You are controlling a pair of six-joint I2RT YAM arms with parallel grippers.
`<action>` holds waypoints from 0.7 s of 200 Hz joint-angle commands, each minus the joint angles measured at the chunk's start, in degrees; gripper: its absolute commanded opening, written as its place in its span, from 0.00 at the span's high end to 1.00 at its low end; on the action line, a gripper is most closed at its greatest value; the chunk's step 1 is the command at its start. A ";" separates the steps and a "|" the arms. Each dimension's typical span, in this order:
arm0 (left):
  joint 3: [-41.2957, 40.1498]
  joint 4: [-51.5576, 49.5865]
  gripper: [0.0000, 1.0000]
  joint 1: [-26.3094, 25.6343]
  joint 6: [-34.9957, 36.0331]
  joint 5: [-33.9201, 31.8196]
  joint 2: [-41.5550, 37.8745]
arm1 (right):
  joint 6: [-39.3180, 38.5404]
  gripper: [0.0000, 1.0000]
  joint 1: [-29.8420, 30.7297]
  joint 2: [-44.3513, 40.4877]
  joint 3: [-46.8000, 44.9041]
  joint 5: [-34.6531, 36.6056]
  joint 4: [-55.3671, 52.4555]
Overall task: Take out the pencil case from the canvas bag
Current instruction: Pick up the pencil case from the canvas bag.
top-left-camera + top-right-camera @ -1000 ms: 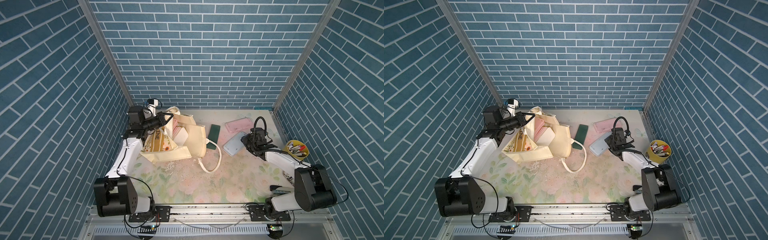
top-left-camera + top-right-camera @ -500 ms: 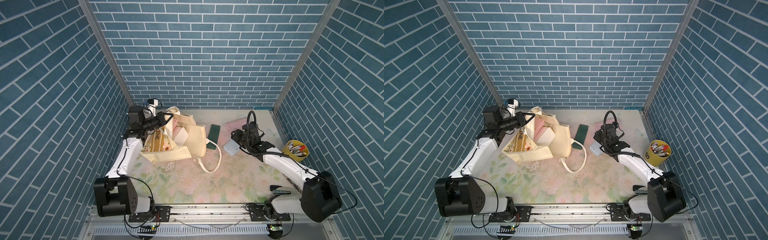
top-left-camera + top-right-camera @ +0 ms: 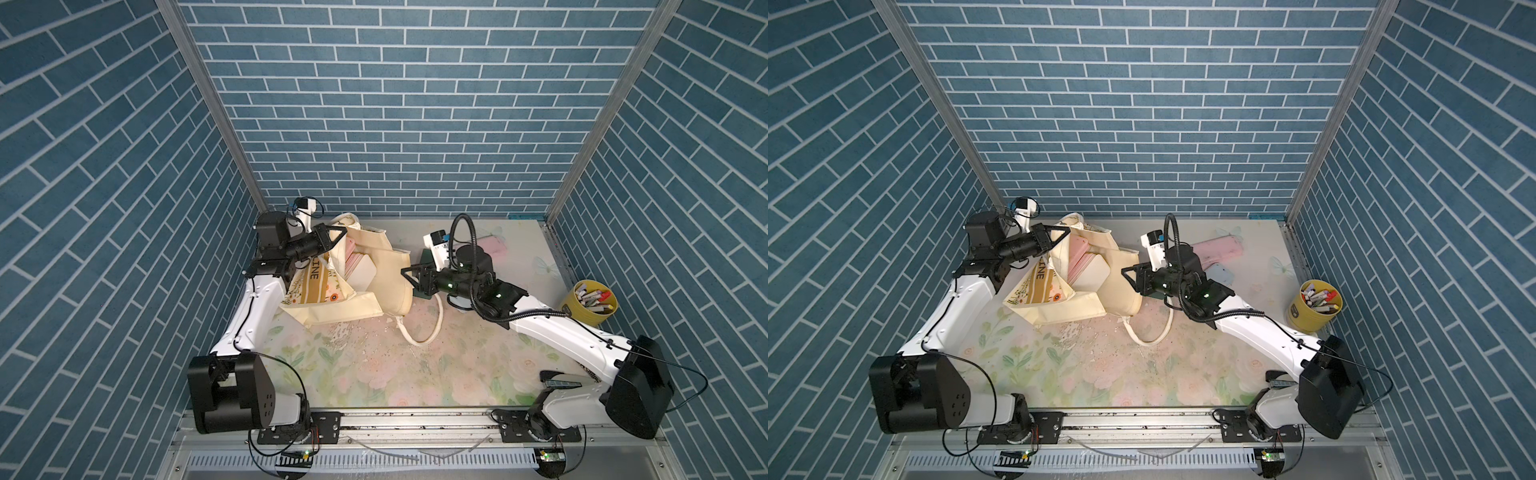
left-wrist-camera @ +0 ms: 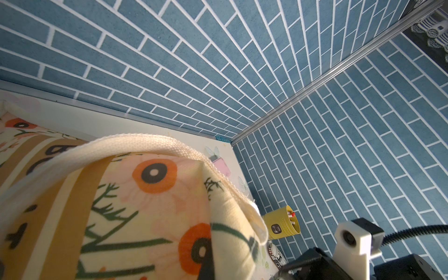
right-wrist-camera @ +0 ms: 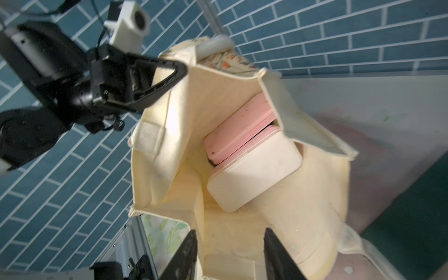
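Holds the rim of the canvas bag (image 3: pixel 388 286), slumped at the back left of the table (image 3: pixel 374 374), up and open with the left gripper (image 3: pixel 344 230), fingers pressed together on the cloth, from an arm stretched toward the back. Levels the right gripper (image 5: pixel 230 257) at the bag's mouth from an arm bent in from the right, fingers (image 5: pixel 186 254) spread apart. Shows a pink case (image 5: pixel 238 128) and a cream case (image 5: pixel 254 174) stacked inside the bag in the right wrist view, half hides them behind cloth in both top views, and covers the lower left of the left wrist view with printed fabric, leaving the left fingertips hard to make out.
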 commanded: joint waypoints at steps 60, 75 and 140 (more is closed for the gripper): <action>1.55 2.32 1.00 0.16 -0.57 0.55 -0.65 | -10.00 0.56 4.15 9.59 5.77 0.08 -2.99; 1.48 2.78 1.00 0.14 -0.89 0.80 -0.62 | -9.48 0.56 4.18 12.00 7.36 0.72 -3.02; 1.13 4.37 1.00 0.13 -1.42 1.76 -0.91 | -5.01 0.57 4.08 18.92 10.83 1.61 -0.79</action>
